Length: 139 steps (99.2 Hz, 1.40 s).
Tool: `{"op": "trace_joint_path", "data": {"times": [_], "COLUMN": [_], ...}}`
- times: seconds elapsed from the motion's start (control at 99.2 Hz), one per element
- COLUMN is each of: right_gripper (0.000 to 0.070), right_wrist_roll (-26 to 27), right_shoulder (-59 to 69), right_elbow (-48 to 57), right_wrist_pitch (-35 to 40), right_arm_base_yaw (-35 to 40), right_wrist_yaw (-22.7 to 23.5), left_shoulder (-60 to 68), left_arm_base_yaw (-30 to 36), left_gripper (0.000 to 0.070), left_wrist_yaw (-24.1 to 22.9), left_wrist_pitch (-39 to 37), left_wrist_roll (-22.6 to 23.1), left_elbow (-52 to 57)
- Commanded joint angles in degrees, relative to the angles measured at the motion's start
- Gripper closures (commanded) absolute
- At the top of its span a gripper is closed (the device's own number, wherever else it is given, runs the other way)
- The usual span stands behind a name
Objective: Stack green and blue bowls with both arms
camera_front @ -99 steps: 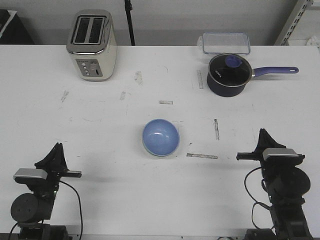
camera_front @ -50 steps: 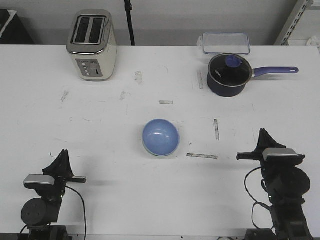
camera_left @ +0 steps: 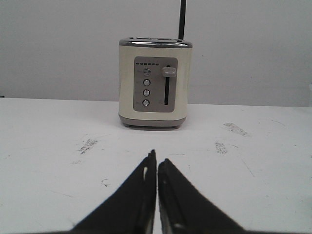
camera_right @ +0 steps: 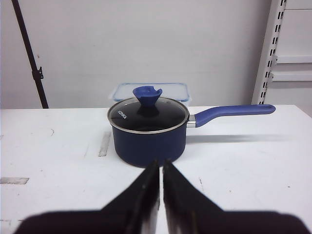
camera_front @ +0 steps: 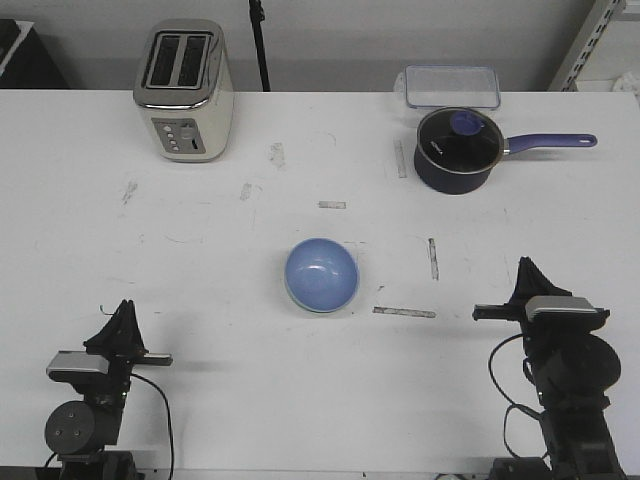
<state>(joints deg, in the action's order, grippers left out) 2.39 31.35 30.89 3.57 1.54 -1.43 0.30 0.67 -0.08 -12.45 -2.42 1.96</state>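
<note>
Both grippers, left (camera_front: 124,312) and right (camera_front: 527,272), sit clenched and empty at the near table edge, well apart from the blue bowl (camera_front: 321,274) seemingly nested in a green one mid-table, so stacking looks complete and nothing further seems needed.

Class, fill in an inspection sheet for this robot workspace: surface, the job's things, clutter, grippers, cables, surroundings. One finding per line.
Surface: white table with dark scuffs and strips of tape.
Job's things: blue bowl sits mid-table, a thin green rim showing beneath it, so the green bowl seems to be nested under it.
Clutter: cream toaster far left; navy saucepan with lid far right; clear lidded container behind it.
Grippers: left gripper and right gripper both shut, empty, at the near edge, apart from the bowls.
Cables: black cable loops beside each arm base.
Surroundings: pale wall, black pole, white shelf upright.
</note>
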Motion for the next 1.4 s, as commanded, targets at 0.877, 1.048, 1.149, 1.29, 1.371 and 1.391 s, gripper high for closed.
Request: {"op": "trace_joint_path", "data": {"times": [0.877,1.048,1.149,1.29,1.371,1.391], "right_gripper": [0.0693,0.0693,0.0693,0.0693,0.0693,0.0693], "right_wrist_roll": [0.57,-2.34,-2.36,-1.68,-1.66,-1.64], "right_shoulder": [-0.59,-3.39,-6.82,-14.38,-19.19,-20.31], "right_elbow": [0.13,-2.43,-7.08,-15.93,-20.31,-21.2], "right_wrist_pitch": [-0.39,-0.92,-2.12,-8.15,-10.38,-10.45], "right_arm_base_yaw": [0.11,0.07,0.04,0.04,0.04,0.07], "right_wrist_yaw": [-0.04,1.6,2.08,2.62,2.99,2.99], "left_shoulder": [-0.11,-0.11,-0.11,-0.11,-0.11,-0.11], "left_arm_base_yaw": [0.11,0.11,0.11,0.11,0.11,0.11], "left_gripper": [0.0698,0.0698,0.0698,0.0698,0.0698,0.0698], "left_wrist_yaw": [-0.11,-0.13,-0.11,-0.11,-0.13,-0.13], "left_wrist_pitch": [-0.72,-0.72,-0.7,-0.72,-0.72,-0.72], "left_wrist_roll": [0.22,0.24,0.22,0.22,0.22,0.22], "left_elbow": [-1.27,-1.27,-1.27,-1.27,-1.27,-1.27]}}
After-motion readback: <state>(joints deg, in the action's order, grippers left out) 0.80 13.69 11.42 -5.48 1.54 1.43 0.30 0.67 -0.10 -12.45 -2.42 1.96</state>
